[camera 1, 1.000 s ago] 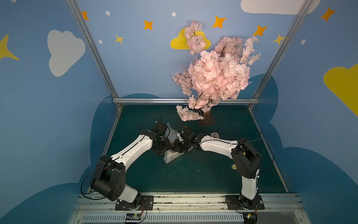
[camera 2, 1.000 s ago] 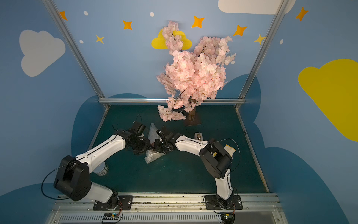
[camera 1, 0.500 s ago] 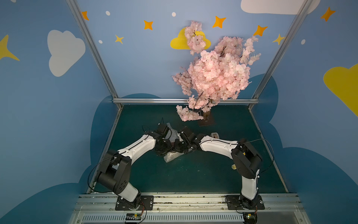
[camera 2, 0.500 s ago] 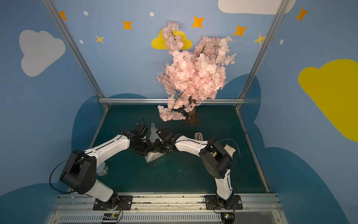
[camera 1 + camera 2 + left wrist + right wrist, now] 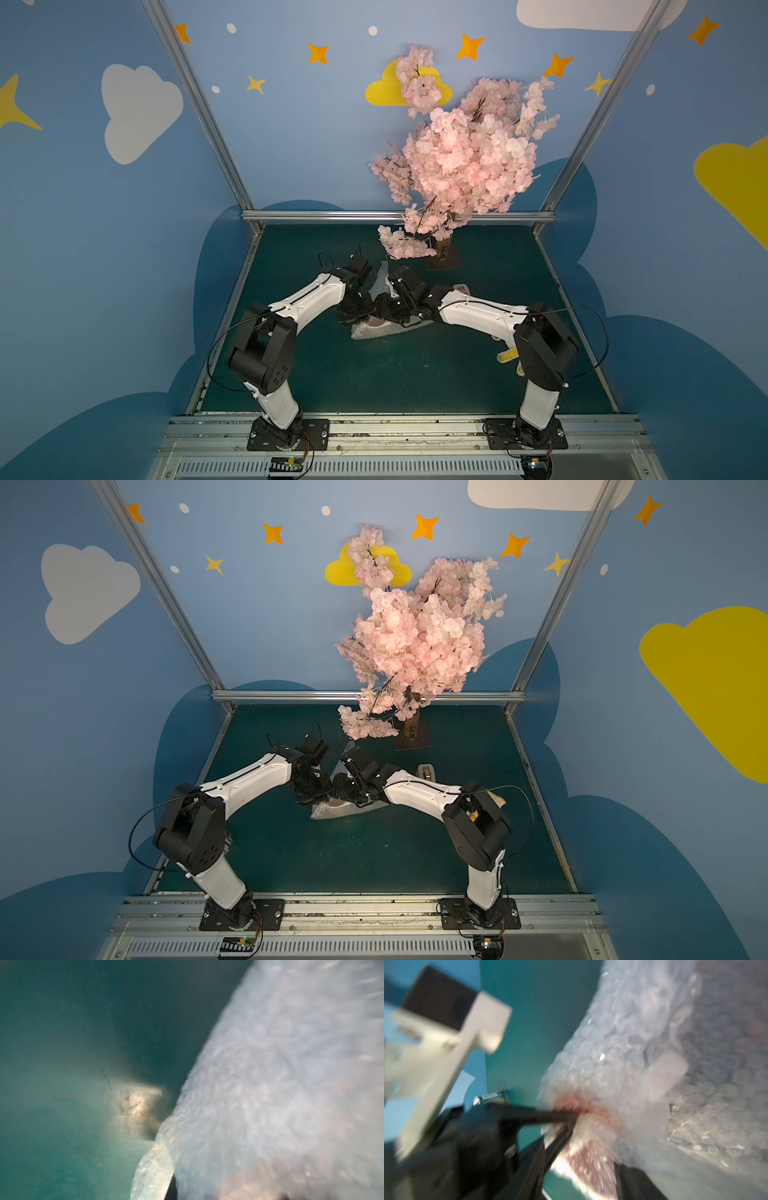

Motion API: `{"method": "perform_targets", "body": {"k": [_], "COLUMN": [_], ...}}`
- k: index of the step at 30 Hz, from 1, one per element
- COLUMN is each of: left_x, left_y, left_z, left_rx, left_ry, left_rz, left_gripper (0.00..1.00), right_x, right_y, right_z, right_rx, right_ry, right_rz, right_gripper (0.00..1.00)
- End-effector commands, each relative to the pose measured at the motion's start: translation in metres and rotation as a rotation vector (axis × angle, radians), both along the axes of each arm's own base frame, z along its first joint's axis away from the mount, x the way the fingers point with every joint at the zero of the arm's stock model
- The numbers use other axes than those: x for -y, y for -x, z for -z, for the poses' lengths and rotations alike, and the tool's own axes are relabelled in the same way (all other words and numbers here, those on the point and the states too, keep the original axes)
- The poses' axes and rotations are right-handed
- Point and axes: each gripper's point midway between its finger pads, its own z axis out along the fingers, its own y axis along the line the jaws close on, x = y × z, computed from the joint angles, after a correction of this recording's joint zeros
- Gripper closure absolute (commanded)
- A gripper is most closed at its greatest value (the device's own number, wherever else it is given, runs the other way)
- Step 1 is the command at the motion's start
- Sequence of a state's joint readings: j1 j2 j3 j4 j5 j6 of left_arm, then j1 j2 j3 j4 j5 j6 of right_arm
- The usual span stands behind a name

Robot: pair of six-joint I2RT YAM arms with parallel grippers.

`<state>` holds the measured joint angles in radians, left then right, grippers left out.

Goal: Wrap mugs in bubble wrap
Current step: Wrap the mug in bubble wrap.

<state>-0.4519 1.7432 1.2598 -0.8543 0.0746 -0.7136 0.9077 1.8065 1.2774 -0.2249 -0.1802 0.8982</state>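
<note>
Bubble wrap [image 5: 374,331] lies bunched at the middle of the green table [image 5: 395,374], a little left of centre. Both arms reach in over it from the near edge, and their wrists meet above the bundle. The mug [image 5: 588,1158] sits inside the wrap. Only its red shows, as a dull reddish patch through the plastic in the right wrist view.

The left gripper [image 5: 574,1119] comes at the bundle from the left. In that blurred view its two black fingers [image 5: 537,1114] run together to a point, pinching a fold of the bubble wrap. The right gripper [image 5: 388,312] is close against the bundle's right side. Its fingers are hidden under the wrist in both top views and blurred up close, but they are apart.

A cream tape dispenser [image 5: 426,771] stands just beyond the right arm. A yellow-and-white dotted glove [image 5: 508,355] lies by that arm's elbow, towards the right edge. A pink blossom tree [image 5: 461,166] stands at the far edge, right of centre.
</note>
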Motion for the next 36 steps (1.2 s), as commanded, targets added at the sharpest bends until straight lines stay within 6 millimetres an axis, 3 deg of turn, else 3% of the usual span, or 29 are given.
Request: {"method": "perform_targets", "body": {"k": [1,8,12,15,22,29,32,36], "left_x": [-0.020,-0.022,-0.026,-0.028,-0.031,-0.030,-0.030,-0.029], "left_y": [0.000,-0.006,-0.010,-0.010,-0.002,-0.001,-0.001,-0.002], "left_z": [-0.001,0.001,-0.006,-0.007,0.000,-0.002,0.000,-0.001], "left_rx": [-0.031,-0.065,-0.063,-0.064,-0.084,-0.080,-0.084,-0.084], "left_ry": [-0.113,-0.158,-0.195,-0.202,-0.204,-0.188,-0.186,-0.186], "left_rz": [0.060,0.129,0.178,0.203,0.228,0.233,0.237,0.241], "left_gripper": [0.97,0.97,0.97,0.97,0.97,0.97,0.97,0.97], "right_x": [0.023,0.063,0.102,0.128,0.181,0.209,0.209,0.197], "right_y": [0.013,0.026,0.032,0.036,0.037,0.028,0.021,0.013], "right_z": [-0.016,-0.031,-0.014,-0.008,0.010,0.038,0.051,0.053], "right_rx": [0.055,0.059,-0.054,-0.070,-0.070,-0.068,-0.078,-0.088], "right_ry": [0.039,0.045,0.086,0.114,0.118,0.131,0.085,0.042], "right_rz": [-0.025,0.004,0.158,0.217,0.330,0.335,0.309,0.217], "right_gripper": [0.38,0.32,0.29,0.19,0.16,0.17,0.17,0.19]}}
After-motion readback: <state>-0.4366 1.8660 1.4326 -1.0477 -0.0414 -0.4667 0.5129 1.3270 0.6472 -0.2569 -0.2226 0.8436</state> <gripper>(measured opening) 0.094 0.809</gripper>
